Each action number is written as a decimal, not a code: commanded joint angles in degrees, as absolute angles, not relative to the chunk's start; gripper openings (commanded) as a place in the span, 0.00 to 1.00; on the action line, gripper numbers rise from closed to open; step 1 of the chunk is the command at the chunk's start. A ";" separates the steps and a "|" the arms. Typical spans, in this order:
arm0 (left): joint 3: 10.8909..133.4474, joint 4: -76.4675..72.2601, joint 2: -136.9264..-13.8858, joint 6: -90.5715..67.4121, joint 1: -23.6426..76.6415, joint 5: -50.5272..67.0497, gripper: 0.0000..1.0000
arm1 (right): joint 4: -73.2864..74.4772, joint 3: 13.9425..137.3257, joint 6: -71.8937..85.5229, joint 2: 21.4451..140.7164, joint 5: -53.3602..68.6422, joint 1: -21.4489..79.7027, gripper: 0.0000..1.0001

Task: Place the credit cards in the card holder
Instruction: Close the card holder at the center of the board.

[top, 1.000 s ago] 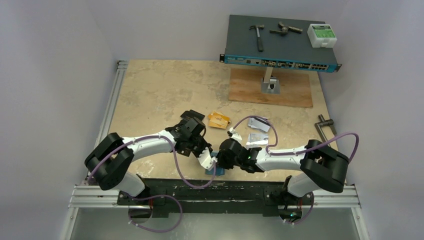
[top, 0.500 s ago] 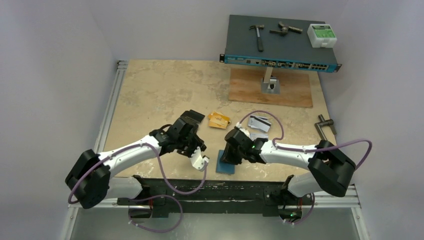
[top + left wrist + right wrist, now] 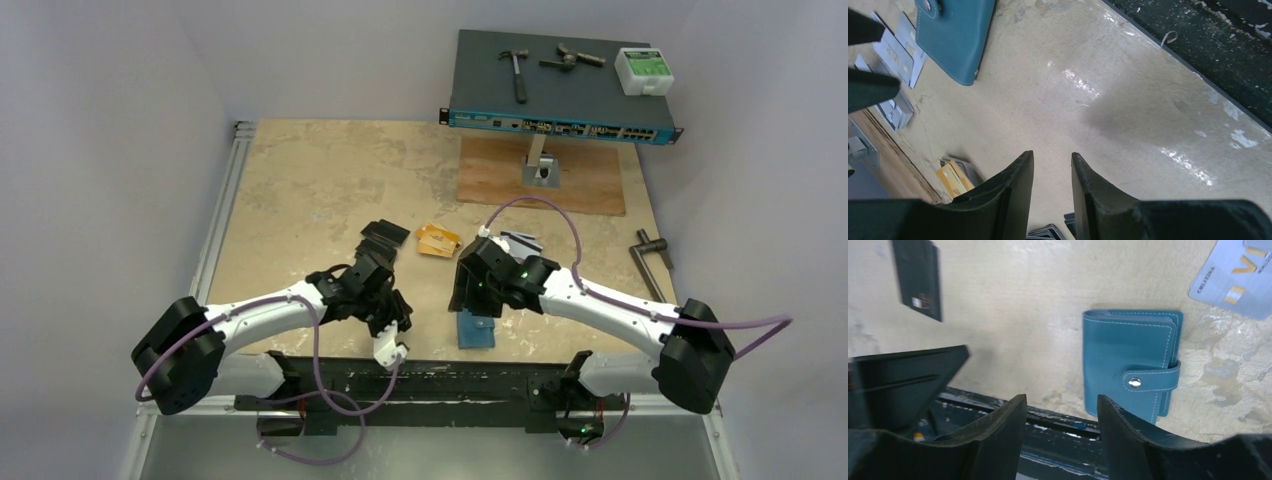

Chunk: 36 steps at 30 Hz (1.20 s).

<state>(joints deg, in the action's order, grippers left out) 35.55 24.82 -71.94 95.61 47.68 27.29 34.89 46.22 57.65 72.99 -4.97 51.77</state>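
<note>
The teal card holder point(image 3: 477, 328) lies shut and flat near the table's front edge, its snap tab point(image 3: 1148, 381) fastened. My right gripper point(image 3: 468, 300) hovers just behind it, open and empty point(image 3: 1062, 400). My left gripper point(image 3: 392, 350) hangs to the holder's left over bare table, jaws a little apart with nothing between them point(image 3: 1052, 157). Orange credit cards point(image 3: 437, 240) and black ones point(image 3: 384, 234) lie mid-table. Silver cards point(image 3: 522, 240) are partly hidden behind the right arm. In the left wrist view the holder point(image 3: 955, 35) sits at top left beside silver cards point(image 3: 895, 50).
A network switch point(image 3: 560, 95) on a stand carries two hammers point(image 3: 517, 72) and a white box at the back right, over a wooden board point(image 3: 545, 178). A metal handle point(image 3: 648, 250) lies at the right edge. The black frame rail point(image 3: 440, 372) runs along the front.
Both grippers have let go of the card holder and opened. The left one drew back towards the front edge, the right one rose behind the holder, which now lies further right.
</note>
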 commanded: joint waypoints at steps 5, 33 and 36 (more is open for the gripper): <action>37.09 16.22 -75.06 95.55 49.75 30.21 0.32 | 45.82 49.19 56.06 68.92 -10.68 49.15 0.55; 44.81 27.30 -73.71 86.10 50.18 14.90 0.29 | 25.74 41.78 56.70 80.74 -2.53 47.38 0.56; 49.04 30.96 -74.30 80.20 47.99 11.83 0.34 | 26.60 41.68 56.28 77.97 -3.15 47.43 0.60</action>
<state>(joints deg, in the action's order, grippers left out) 43.81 25.12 -75.18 87.46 50.48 15.51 26.09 41.71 57.36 81.71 -2.20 47.55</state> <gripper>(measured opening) 0.310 0.577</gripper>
